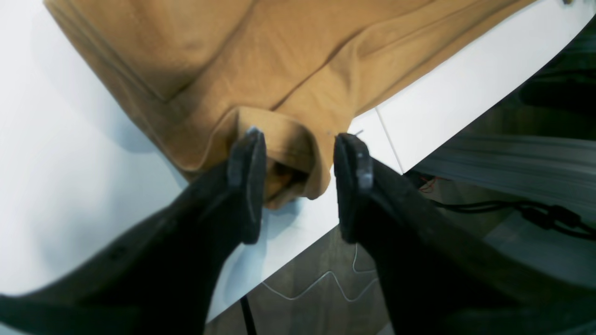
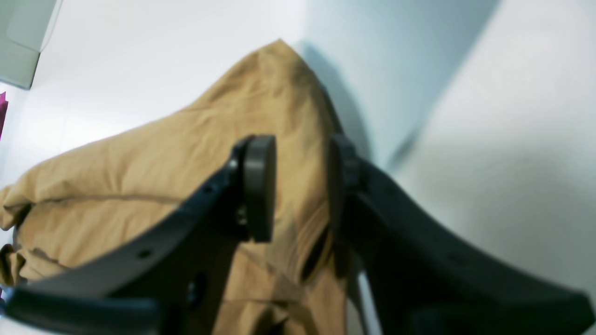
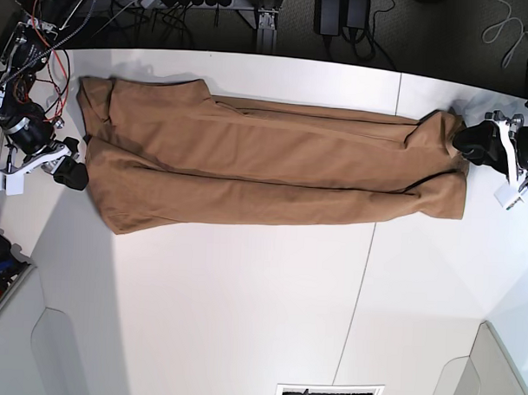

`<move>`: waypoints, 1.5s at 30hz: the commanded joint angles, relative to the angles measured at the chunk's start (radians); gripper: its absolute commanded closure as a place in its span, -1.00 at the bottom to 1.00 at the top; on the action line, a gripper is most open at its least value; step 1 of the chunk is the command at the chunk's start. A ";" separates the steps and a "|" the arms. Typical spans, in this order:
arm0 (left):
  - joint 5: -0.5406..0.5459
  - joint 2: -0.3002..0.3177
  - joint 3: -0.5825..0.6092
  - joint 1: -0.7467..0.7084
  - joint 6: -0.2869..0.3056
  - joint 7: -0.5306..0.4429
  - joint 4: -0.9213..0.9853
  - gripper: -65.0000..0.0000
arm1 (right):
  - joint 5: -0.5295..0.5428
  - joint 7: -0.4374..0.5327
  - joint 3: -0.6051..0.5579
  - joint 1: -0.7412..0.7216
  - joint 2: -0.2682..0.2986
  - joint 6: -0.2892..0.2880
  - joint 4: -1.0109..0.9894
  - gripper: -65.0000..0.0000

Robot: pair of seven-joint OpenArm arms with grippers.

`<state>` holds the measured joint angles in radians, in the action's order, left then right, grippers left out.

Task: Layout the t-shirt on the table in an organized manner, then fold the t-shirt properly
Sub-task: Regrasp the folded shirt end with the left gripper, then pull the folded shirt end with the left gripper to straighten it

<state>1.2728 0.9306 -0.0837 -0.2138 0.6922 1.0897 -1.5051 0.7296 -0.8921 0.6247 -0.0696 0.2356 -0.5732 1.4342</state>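
Along the far edge of the white surface the tan t-shirt is stretched out long and narrow, folded lengthwise, running almost from the left edge to the right one. Left end effector sits at the shirt's right end, right by the surface's edge near a panel seam, its jaws spread with a rolled bit of hem between them; the pads don't look pressed onto it. Right end effector is at the other end, jaws partly apart and empty, with the cloth lying smooth beyond the fingertips.
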 commanded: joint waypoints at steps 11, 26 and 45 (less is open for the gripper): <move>-0.245 -0.095 -0.012 -0.008 0.006 -0.146 -0.010 0.05 | 0.023 0.016 0.005 -0.015 0.016 -0.006 0.017 0.46; -0.331 -0.103 -0.014 0.065 0.006 -0.329 -0.011 1.00 | 0.032 0.019 0.005 -0.006 0.016 -0.006 0.017 0.46; -0.534 -0.124 -0.016 0.106 -0.114 -0.432 -0.009 0.02 | 0.038 0.016 0.005 0.001 0.011 -0.006 0.017 0.46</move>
<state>0.7254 0.7841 -0.0864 -0.1230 0.5816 0.6788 -1.5028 0.7441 -0.8921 0.6247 -0.0551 0.2306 -0.5732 1.4342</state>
